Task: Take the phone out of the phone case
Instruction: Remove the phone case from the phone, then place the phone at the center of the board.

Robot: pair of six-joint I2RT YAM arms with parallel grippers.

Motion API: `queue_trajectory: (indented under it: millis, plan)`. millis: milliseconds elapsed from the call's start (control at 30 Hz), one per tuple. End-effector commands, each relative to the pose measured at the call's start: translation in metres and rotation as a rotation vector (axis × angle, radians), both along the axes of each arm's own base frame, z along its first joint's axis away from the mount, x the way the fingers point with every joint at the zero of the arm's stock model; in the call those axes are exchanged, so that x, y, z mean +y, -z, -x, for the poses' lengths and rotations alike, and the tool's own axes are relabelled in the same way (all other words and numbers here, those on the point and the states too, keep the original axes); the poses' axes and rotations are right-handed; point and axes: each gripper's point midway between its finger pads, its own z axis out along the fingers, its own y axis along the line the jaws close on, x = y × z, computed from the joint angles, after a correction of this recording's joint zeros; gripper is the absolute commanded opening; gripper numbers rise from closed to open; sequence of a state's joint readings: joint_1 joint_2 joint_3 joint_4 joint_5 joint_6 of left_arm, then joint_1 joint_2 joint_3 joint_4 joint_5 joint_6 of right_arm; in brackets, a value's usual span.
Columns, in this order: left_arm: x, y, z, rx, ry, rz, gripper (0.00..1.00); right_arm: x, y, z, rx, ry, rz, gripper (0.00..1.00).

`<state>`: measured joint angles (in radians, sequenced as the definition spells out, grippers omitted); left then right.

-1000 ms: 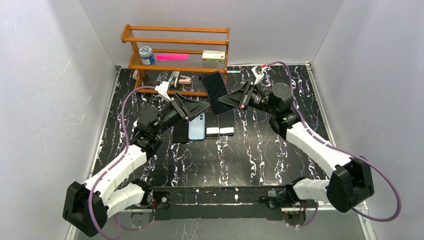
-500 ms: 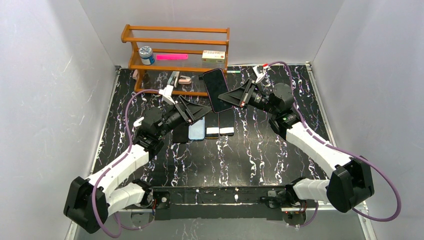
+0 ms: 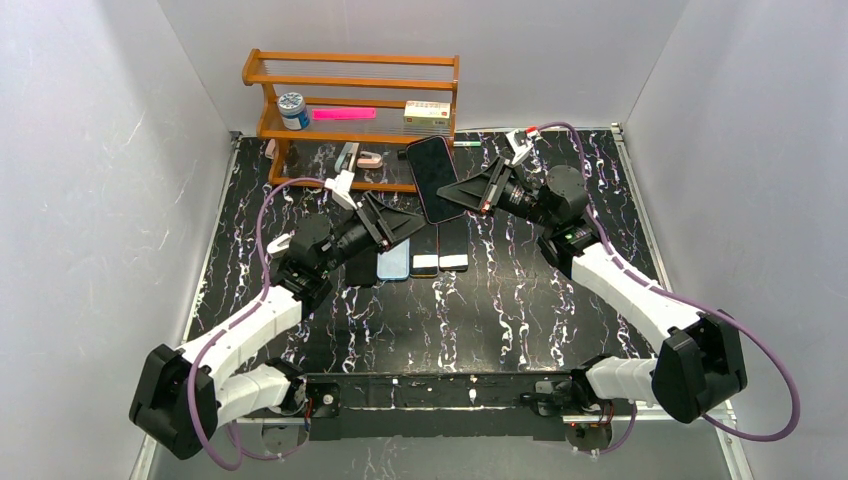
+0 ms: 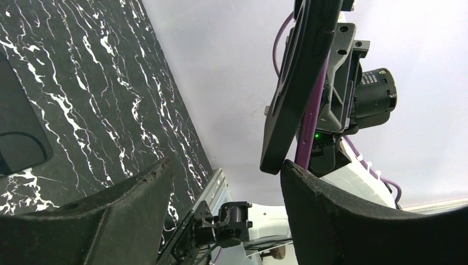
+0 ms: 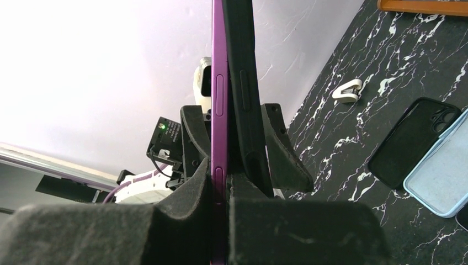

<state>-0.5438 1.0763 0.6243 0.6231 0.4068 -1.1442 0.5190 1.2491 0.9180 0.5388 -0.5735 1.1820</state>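
right tool (image 3: 452, 196): clamped on phone (image 5: 219, 99) | phone: held tilted above table (image 3: 520, 290), black phone case (image 5: 243, 94) loose against it | left tool (image 3: 402, 218): fingers apart, case's lower corner seen between them

phone (image 5: 218, 99) top cut off, blue case (image 3: 393, 263) partly under left end effector (image 3: 407, 224)

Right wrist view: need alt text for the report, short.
The right gripper is shut on a purple phone held edge-on, its black case against it. Behind, the left gripper has open fingers straddling both; loose cases lie on the marble table at right.
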Motion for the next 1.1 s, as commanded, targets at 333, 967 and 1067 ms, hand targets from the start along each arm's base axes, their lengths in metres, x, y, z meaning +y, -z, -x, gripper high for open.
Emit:
queue_trajectory:
  millis: [333,967,1067]
  plan:
    - [-0.024,-0.044,-0.020,-0.139,0.046,0.031,0.31,-0.004,-0.015,0.016,-0.065,-0.038,-0.065,0.01]
    - [0.122,0.109,-0.040,0.153,-0.197,-0.940,0.00,-0.057,0.051,-0.024,-0.044,0.241,0.239,0.01]
    - [0.155,0.125,-0.033,0.211,-0.205,-1.073,0.00,-0.078,0.084,-0.041,-0.026,0.344,0.358,0.01]
